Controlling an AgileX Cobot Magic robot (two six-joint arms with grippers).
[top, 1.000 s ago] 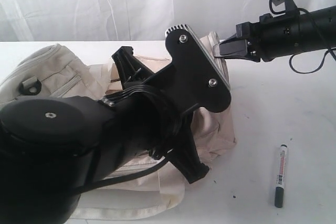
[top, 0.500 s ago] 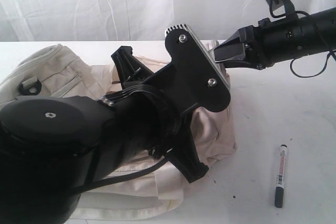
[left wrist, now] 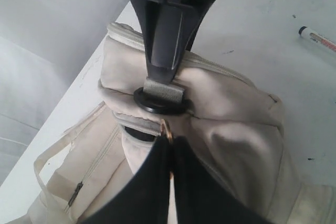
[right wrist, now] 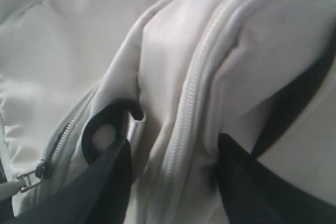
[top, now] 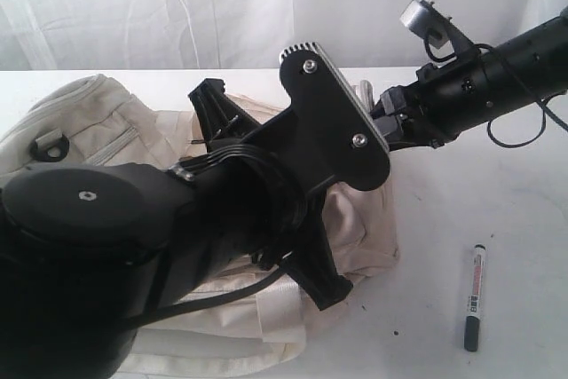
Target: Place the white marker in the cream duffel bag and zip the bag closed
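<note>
Right gripper (right wrist: 173, 174) dropped onto cream duffel bag (top: 89, 126), jaws wide astride zipper ridge (right wrist: 194, 98); left gripper (left wrist: 170, 150) shut empty above bag — we'd bite fabric squarely, then spread. White marker (top: 476, 296) lies toward table (top: 497, 201) right edge, well apart.

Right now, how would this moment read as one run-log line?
left claw: shut empty above cream duffel bag | right claw: open, astride bag zipper | white marker: on table, untouched

A lab-style test setup: bare white table (top: 506, 184), white curtain (top: 177, 6) backdrop.
</note>
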